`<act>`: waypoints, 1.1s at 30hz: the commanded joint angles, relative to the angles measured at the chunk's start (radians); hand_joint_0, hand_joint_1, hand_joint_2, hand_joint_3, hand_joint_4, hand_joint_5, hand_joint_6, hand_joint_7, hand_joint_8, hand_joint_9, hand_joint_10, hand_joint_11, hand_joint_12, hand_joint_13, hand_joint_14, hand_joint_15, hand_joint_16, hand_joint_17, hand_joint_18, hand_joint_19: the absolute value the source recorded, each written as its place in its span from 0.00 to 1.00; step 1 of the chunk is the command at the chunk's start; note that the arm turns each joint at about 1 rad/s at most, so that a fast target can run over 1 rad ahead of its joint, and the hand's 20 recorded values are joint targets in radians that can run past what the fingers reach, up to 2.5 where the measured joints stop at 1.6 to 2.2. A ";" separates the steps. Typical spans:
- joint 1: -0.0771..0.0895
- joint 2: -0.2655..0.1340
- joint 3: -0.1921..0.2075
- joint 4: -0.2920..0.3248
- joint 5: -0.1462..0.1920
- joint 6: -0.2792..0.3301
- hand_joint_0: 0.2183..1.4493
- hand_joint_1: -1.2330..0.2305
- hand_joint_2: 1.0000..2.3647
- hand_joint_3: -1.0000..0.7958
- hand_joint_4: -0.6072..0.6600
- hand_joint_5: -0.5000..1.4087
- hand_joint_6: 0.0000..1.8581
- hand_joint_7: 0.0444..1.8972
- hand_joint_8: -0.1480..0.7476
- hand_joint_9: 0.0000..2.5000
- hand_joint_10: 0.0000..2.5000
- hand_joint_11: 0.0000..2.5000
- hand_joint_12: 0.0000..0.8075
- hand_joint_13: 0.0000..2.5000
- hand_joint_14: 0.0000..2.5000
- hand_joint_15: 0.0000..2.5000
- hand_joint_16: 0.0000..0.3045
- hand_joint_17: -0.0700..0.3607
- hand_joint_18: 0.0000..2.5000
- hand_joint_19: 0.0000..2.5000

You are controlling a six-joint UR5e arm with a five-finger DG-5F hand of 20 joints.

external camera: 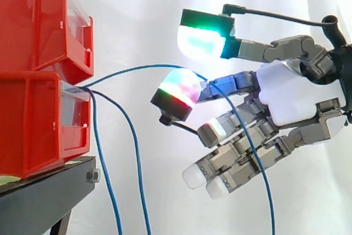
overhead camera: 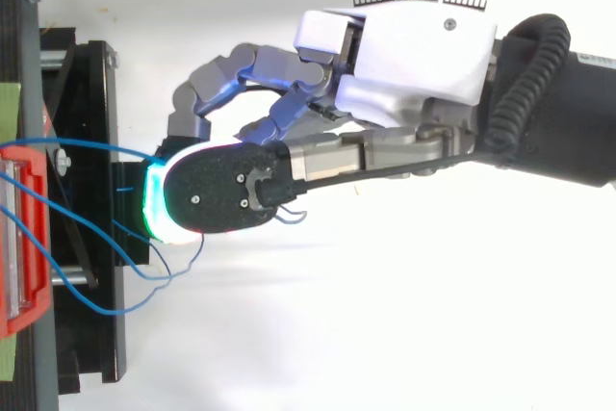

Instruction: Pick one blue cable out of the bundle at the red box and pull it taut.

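Beside the stacked red bins (external camera: 38,81), we see the hand (external camera: 291,97) with thumb and fingers spread apart, pinching nothing. One blue cable (external camera: 126,70) arcs from the bins, drapes across a finger and hangs slack.

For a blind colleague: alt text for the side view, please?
A robot hand reaches in from the right, open, one blue cable running across a finger and arching back to stacked red bins on a black stand; two more cables hang down.
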 commanded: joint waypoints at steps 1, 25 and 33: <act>0.000 0.003 0.000 -0.008 0.001 -0.028 0.20 0.51 0.00 0.28 0.43 0.16 0.48 0.44 0.54 0.35 0.00 0.41 0.52 0.24 0.00 0.15 0.19 0.46 0.19 0.10; -0.009 0.001 -0.012 -0.027 0.082 -0.174 0.23 0.48 0.00 0.28 0.47 0.16 0.48 0.44 0.53 0.34 0.00 0.41 0.51 0.23 0.00 0.15 0.18 0.45 0.19 0.10; -0.009 0.001 -0.012 -0.027 0.166 -0.260 0.24 0.47 0.00 0.28 0.47 0.16 0.48 0.44 0.53 0.33 0.00 0.41 0.50 0.23 0.01 0.15 0.18 0.45 0.18 0.10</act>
